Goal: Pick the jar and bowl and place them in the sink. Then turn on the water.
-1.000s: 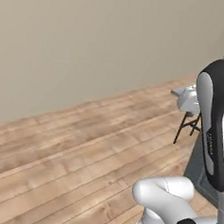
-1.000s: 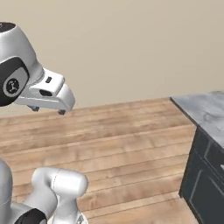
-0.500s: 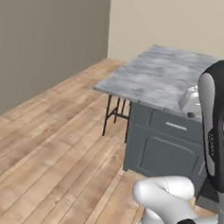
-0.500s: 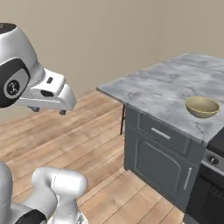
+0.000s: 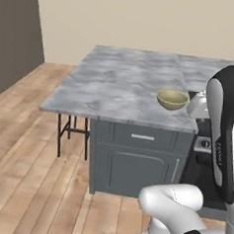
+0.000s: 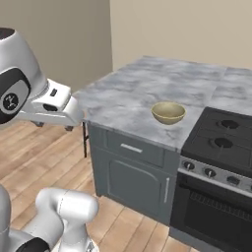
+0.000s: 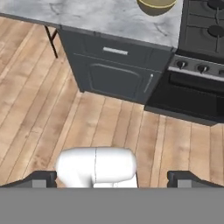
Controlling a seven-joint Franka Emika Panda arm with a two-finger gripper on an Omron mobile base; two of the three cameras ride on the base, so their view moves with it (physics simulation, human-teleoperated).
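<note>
The round yellowish-tan bowl with a speckled olive inside [image 6: 168,112] sits near the front edge of the grey marble island counter [image 6: 133,98], just beside the black stove [image 6: 221,142], centre-right of the right base view. In the hand view the bowl [image 7: 156,5] lies at the top edge, far ahead of the two-finger gripper [image 7: 113,178], well apart. The fingertips [image 7: 43,178] are spread wide at the bottom corners, holding nothing. The arm is tucked, the hand looking down at the wooden floor [image 7: 39,113].

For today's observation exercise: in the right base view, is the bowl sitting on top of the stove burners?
No, the bowl rests on the grey marble counter, just beside the black stove.
</note>
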